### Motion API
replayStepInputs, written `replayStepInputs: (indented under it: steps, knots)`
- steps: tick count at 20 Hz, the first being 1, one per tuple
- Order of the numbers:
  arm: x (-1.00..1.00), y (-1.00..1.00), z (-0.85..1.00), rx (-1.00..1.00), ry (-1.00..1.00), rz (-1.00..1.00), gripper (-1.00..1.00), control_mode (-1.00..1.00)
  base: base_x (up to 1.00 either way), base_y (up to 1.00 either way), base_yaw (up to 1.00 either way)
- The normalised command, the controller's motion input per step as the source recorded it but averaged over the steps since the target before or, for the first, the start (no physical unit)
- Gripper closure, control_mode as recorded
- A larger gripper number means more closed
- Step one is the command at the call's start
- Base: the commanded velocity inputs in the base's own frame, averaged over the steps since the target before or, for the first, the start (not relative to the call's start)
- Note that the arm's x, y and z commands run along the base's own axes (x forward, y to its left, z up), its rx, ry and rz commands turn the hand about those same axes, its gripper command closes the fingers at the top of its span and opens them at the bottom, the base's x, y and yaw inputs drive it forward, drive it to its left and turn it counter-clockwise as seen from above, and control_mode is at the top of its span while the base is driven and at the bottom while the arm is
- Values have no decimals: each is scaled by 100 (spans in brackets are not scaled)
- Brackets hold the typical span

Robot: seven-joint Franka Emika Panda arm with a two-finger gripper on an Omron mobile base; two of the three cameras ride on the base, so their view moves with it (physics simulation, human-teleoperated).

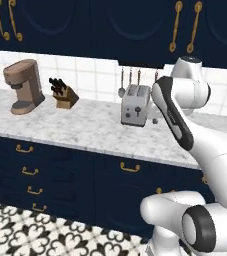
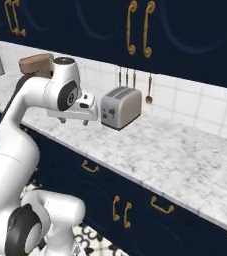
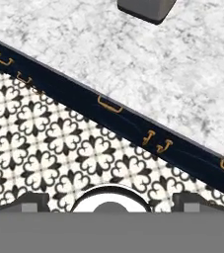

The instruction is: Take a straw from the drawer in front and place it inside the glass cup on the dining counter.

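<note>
Mostly marble worktop [image 1: 85, 127] – white tiles behind, navy cabinets [image 1: 60, 175], patterned floor [image 3: 44, 148]

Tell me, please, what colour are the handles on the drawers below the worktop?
Brass-gold, on navy-blue fronts. The drawer handle shows best in the left base view.

Toaster [image 1: 136, 104] on worktop [image 1: 85, 127]; knife block [image 1: 64, 93], coffee machine [image 1: 24, 86] left; drawer [image 1: 130, 170] below.

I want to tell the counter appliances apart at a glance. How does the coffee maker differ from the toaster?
The coffee maker is brown and tall with an overhanging top; the toaster is silver-grey, boxy and lower. The coffee maker stands far left beside the knife block; the toaster sits under the hanging utensils. Both stand upright on the marble worktop.
</note>
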Motion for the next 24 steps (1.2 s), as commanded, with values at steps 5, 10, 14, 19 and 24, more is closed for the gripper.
replayStepInputs:
  steps: [5,10,14,19,24]
  knots:
    - [0,0,0,0,0,0,-100,100,-6,-73,68]
    - [0,0,0,0,0,0,-100,100,-13,-83,65]
    - [0,0,0,0,0,0,-100,100,-13,-95,60]
    - [0,0,0,0,0,0,-100,100,0,-87,49]
    - [1,-22,-10,-3,0,23,-100,-100,0,-15,9]
